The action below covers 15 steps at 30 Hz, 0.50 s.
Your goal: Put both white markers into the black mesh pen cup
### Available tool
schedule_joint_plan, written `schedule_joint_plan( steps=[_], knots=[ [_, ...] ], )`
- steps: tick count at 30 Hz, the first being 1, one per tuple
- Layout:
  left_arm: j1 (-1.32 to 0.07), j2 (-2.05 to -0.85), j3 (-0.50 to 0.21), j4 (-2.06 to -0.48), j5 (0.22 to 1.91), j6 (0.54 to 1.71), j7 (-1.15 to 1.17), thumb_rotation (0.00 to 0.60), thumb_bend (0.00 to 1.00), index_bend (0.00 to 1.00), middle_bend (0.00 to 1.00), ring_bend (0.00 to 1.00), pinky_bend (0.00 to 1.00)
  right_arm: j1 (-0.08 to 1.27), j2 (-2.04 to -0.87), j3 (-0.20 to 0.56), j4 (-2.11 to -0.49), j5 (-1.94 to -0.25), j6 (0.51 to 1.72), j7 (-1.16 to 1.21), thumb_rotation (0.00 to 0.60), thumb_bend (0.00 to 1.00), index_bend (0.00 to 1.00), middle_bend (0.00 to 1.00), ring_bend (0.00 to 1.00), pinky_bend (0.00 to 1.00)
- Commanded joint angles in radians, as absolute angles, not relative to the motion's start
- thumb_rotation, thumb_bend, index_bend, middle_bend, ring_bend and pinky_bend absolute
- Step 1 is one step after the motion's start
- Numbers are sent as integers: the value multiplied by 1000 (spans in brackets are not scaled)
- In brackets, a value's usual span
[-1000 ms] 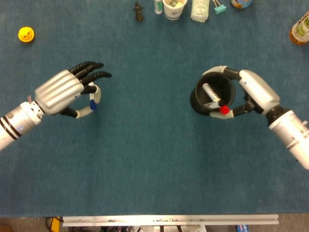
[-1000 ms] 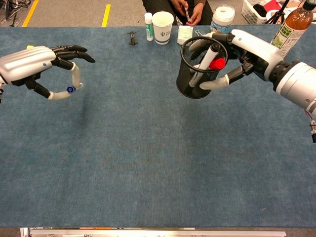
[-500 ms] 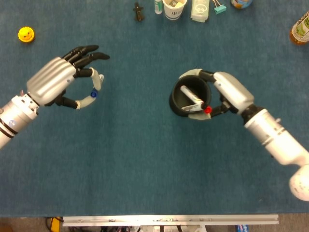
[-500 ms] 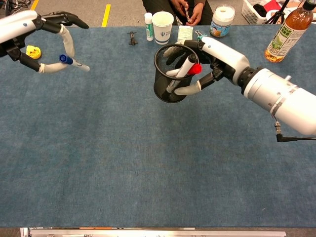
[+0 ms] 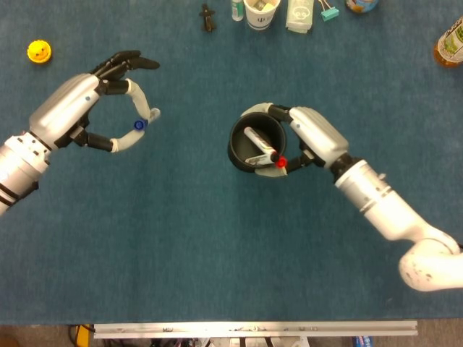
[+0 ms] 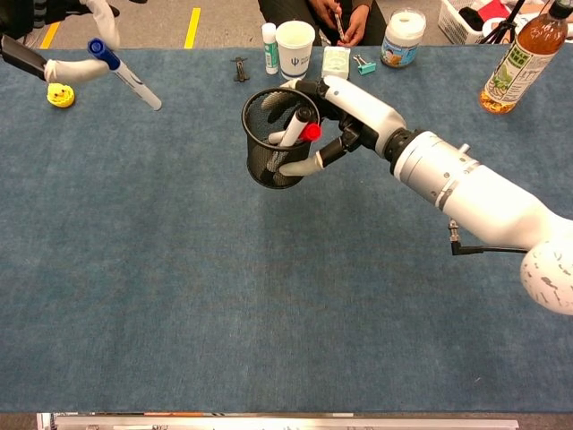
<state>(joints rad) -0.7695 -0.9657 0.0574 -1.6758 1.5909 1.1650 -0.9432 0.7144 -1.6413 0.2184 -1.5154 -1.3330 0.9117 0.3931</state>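
The right robot hand [image 5: 307,141] grips the black mesh pen cup [image 5: 255,147] near the centre of the blue table [image 5: 217,246], a red-capped white marker [image 5: 262,147] leaning inside it. At nine o'clock from the cup, well apart, the left robot hand [image 5: 87,108] pinches the blue-capped white marker [image 6: 124,74] above the table. A yellow toy [image 5: 39,50] sits at its eleven o'clock

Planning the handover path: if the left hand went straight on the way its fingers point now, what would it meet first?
Nothing close: the left hand points toward the table's far edge, roughly at the black clip, though depth is unclear.
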Motion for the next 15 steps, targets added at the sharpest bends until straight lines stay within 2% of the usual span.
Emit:
schedule_joint_plan(
  steps=[1,15],
  knots=[
    [-770,-937,40,-1710,1577,1136,-988,600,328,596,147,27,86,729,-1674,226,-1483,-1328,912,381,600,409,426,364,329,366],
    [-767,-868,-21,-1780,1561,1071,-1132,600,328,596,147,27,86,769,-1774,254,-1385,-1283,892,359,600,409,426,364,329,366]
  ],
)
